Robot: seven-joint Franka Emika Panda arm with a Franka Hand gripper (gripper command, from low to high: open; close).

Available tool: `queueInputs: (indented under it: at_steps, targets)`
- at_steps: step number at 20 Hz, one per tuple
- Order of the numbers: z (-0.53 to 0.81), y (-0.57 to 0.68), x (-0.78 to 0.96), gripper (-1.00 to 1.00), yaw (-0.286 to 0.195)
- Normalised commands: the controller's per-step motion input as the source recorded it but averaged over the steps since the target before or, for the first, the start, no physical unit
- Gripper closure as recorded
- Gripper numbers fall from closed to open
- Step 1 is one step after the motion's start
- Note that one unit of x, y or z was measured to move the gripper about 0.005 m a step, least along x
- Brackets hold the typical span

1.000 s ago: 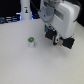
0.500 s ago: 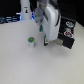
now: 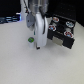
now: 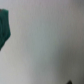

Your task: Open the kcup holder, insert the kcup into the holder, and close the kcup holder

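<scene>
The kcup (image 3: 31, 38) is a small pod with a bright green top, standing on the white table in the exterior view. My gripper (image 3: 37, 47) hangs low just to its right in that view, near the table; blur hides whether its fingers are open. The black kcup holder (image 3: 64, 36) sits further to the exterior view's right, with a pale tab on its front and a tray of round pod slots (image 3: 62, 23) on top. In the blurred wrist view a dark green shape (image 4: 4, 27) shows at one edge, likely the kcup.
The white arm (image 3: 38, 20) stands between the kcup and the holder. Dark blue clutter (image 3: 10, 19) lies along the back at the exterior view's left. White table (image 3: 30, 67) stretches toward the front.
The arm has swung from in front of the holder to the exterior view's left and come down, ending beside the green-topped kcup. The kcup and holder have not moved.
</scene>
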Motion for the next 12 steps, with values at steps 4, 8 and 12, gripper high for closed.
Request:
queueInputs:
  at_steps: [4,8,12]
  targets:
    - [-0.32,-0.54,-0.19,-1.0,-0.245]
    - [-0.16,-0.41,-0.11,-1.0,-0.197]
    - [0.19,0.18,0.04,-1.0,0.0]
